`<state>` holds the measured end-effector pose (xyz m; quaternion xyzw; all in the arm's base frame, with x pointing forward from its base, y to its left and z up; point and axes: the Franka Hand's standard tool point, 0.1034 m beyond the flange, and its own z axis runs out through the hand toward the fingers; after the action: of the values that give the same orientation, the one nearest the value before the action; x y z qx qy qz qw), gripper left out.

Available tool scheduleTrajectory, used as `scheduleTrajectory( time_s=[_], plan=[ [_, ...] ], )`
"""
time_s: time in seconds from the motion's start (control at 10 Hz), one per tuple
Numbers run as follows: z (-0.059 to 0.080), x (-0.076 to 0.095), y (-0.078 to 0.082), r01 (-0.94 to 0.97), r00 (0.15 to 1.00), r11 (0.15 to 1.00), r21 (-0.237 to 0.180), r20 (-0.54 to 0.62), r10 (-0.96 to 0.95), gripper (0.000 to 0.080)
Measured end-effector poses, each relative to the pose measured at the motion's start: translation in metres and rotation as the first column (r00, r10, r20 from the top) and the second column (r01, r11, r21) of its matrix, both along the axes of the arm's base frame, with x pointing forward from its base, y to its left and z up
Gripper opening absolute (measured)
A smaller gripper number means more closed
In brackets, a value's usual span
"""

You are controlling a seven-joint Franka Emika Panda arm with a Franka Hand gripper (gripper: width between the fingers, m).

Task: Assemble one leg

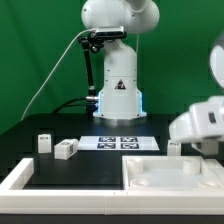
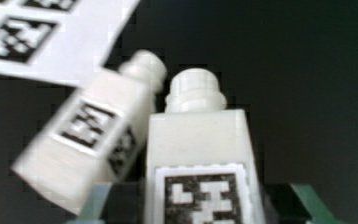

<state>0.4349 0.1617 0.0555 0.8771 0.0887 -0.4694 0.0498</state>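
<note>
The fingers (image 2: 297, 200) are set narrow, one dark pad on each side of the leg (image 2: 202, 150), and they grip it at its tagged end. Its stepped, rounded tip points away from the wrist camera, out over the black bench (image 2: 318, 60). Just beside it in the wrist view lies a second leg (image 2: 101, 135), tilted, with a tag on its near face. A thin dark gap separates the two near their tips; lower down I cannot tell whether they touch. Past them a corner of the marker board (image 2: 43, 35) shows. In the exterior view the arm's wrist (image 1: 205, 122) is a white blur at the exterior view's right, above the large white panel (image 1: 160, 172), and the fingers cannot be made out there. A third leg (image 1: 43, 143) and a fourth leg (image 1: 66, 150) sit near each other on the bench, toward the exterior view's left of the marker board. The robot base (image 1: 118, 95) rises behind.
</note>
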Motion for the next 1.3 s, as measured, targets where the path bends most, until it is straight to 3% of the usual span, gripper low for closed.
scheduleTrajectory(
  time_s=[0.3,0.4,0.5,0.6,0.8,1.0,1.3],
  plan=[
    [0.057,0.019,-0.027,0.019,0.999,0.999,0.032,0.029,-0.02,0.0287],
    [0.064,0.022,-0.032,0.028,0.999,0.999,0.031,0.037,-0.029,0.0287],
    [0.058,0.026,-0.03,0.028,0.997,0.999,0.039,0.064,-0.03,0.0287],
    [0.054,0.041,-0.025,0.028,0.98,0.997,0.068,0.193,-0.041,0.0287],
    [0.06,0.038,-0.027,0.02,0.933,0.995,0.096,0.357,-0.053,0.0287],
    [0.05,0.064,-0.029,-0.061,0.813,0.983,0.172,0.58,-0.051,0.0288],
    [0.062,0.096,-0.041,-0.121,0.648,0.972,0.203,0.758,-0.077,0.0288]
  ],
)
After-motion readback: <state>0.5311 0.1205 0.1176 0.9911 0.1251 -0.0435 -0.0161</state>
